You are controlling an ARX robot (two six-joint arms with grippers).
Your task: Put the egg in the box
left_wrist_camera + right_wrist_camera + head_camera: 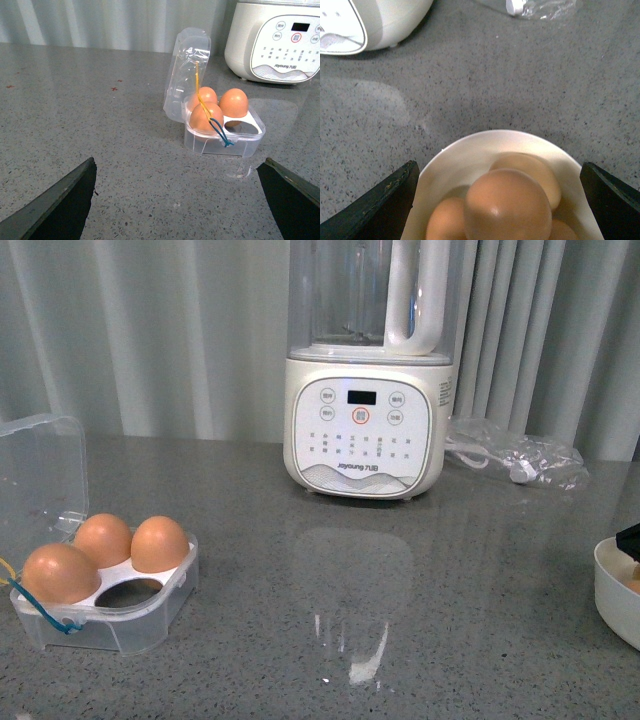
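The clear egg box point(130, 625) stands open at the front left of the counter, lid up. It holds three brown eggs point(132, 542); its near right cell is empty. It also shows in the left wrist view point(225, 145), ahead of my open, empty left gripper point(180, 200). My right gripper point(500, 200) is open above a round white bowl point(470, 155) of several brown eggs; the top egg point(507, 205) lies between its fingers, untouched. In the front view only the bowl's rim point(612, 585) and a dark bit of the right gripper point(630, 538) show at the right edge.
A white blender point(365, 410) stands at the back middle of the grey counter. A crumpled clear plastic bag with a cord point(515, 455) lies to its right. A curtain hangs behind.
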